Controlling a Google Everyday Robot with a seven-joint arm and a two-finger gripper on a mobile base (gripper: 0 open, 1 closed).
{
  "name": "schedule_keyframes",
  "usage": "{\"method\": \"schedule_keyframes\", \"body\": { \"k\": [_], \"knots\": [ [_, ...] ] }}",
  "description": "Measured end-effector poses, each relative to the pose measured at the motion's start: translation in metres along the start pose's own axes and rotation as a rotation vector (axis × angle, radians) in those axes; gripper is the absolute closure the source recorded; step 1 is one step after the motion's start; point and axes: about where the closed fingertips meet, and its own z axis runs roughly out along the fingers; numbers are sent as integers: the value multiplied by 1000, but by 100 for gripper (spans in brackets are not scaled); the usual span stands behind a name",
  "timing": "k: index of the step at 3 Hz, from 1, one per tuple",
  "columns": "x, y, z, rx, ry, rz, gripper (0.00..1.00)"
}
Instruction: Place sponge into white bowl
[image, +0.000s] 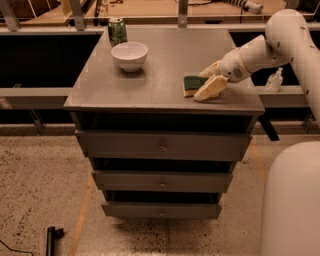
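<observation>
A green can (117, 31) is seen at the back left corner of the tabletop (160, 65), and the white bowl (129, 55) is set upright just in front of it, near the left edge, with nothing seen inside. The sponge (192, 84) is laid flat, green side up, well apart from the bowl, near the front edge towards the right corner. The gripper (201, 85) is held low at the sponge's right end, reached in from beyond the right edge. Its jaws are spread, one cream pad at the far side of the sponge and one at the near side, and no firm pinch is shown. The grasp is judged to be the step in hand. It is best done if the jaws are closed squarely across the foam, low enough that both layers are caught, before any lift is made. The sponge is soft and not much narrower than the bowl, so it should be released only when centred over the rim, and the can should be given room
</observation>
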Motion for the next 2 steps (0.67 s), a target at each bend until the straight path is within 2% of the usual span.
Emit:
{"method": "schedule_keyframes", "body": {
  "k": [1, 2],
  "knots": [
    [-7, 0, 2, -15, -41, -18, 64],
    [-39, 0, 3, 0, -129, -35, 87]
  ]
}}
